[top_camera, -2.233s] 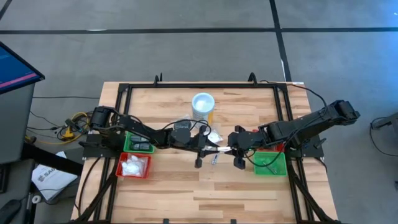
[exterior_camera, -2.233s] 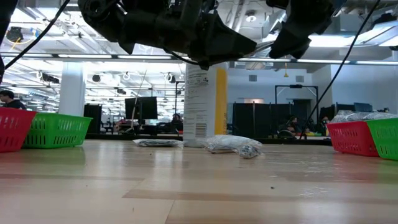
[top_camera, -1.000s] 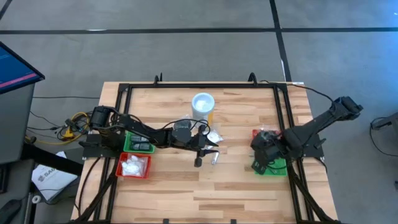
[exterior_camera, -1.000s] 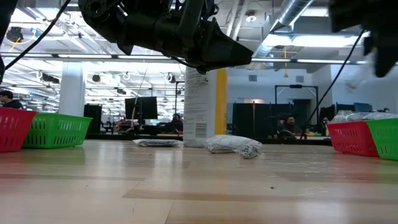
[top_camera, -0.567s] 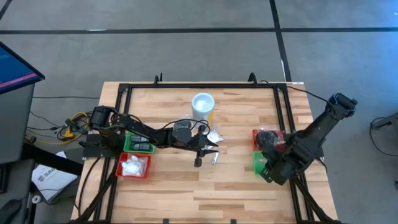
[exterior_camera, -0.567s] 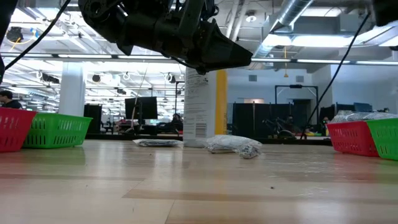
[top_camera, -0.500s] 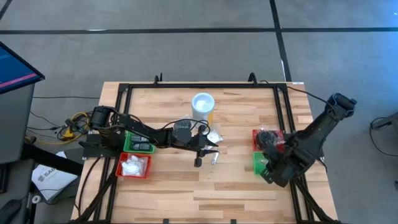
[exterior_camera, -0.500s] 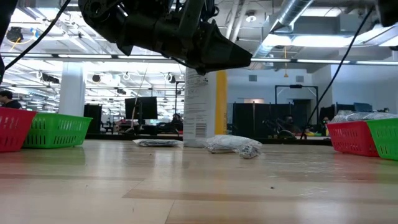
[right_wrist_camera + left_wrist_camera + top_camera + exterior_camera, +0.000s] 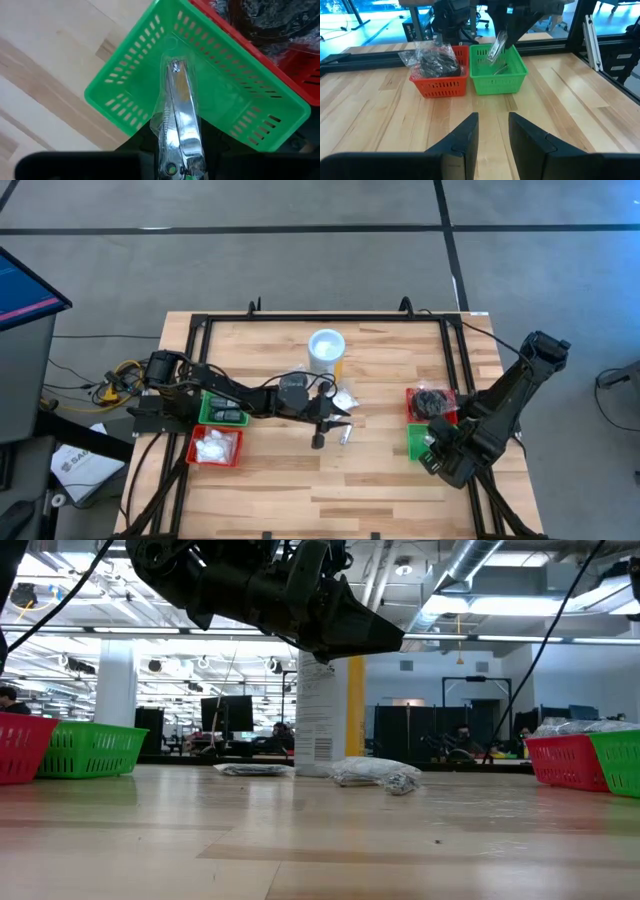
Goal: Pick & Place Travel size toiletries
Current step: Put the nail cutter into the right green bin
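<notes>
Travel size toiletries are spread about the table, and we have one of them in hand: a silvery nail clipper in a clear packet (image 9: 179, 112), pinched between the fingers of our right gripper (image 9: 180, 150) and hanging directly above the green tray (image 9: 150, 85) at the table's right side. The red tray (image 9: 440, 82) touching it already holds a bag of dark items (image 9: 434, 62). Loose clear packets (image 9: 375, 775) lie near the tall white canister (image 9: 326, 350) at mid-table.

We judge this to be the placing step: the carry looks done, the release is not yet made. Next we need to lower the clipper inside the green walls, then part the jaws so it drops cleanly.

Our left gripper (image 9: 490, 132) waits above the table's middle, its jaws slightly parted and holding nothing, near the loose packets.
</notes>
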### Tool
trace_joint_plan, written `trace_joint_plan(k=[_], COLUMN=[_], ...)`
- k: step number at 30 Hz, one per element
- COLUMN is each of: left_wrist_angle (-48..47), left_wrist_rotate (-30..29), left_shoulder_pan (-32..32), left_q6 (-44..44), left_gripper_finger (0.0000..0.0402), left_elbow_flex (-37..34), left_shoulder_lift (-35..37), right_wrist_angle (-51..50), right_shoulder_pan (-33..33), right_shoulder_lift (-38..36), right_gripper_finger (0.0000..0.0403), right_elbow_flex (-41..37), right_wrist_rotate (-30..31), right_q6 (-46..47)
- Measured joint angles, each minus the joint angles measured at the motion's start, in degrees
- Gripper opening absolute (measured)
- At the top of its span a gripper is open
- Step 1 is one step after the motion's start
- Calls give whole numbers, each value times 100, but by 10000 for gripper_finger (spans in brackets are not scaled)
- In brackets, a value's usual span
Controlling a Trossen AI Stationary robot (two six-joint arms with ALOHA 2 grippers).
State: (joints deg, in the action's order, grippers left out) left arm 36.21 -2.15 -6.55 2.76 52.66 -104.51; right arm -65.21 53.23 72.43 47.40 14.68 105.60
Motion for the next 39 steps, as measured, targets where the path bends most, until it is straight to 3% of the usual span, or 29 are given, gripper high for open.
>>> trace_joint_plan(k=[9, 14, 31, 39], left_wrist_angle=[-136, -141, -891, -2075], left_wrist_rotate=[0, 0, -112, -144], left_shoulder_pan=[0, 0, 11, -13], left_q6=[-4, -4, -485, -1090], left_gripper_finger=[99, 99, 99, 99], left_elbow_flex=[0, 0, 0, 0], left_shoulder_lift=[0, 0, -2, -2], right_wrist_angle=[-39, -83, -282, -251], right_shoulder_pan=[-52, -55, -559, -735], right_shoulder_lift=[-2, -1, -1, -1], right_gripper_finger=[134, 150, 120, 119], right_elbow_flex=[-7, -7, -9, -9], right_wrist_rotate=[23, 108, 232, 444], right_q6=[-95, -102, -732, -1165])
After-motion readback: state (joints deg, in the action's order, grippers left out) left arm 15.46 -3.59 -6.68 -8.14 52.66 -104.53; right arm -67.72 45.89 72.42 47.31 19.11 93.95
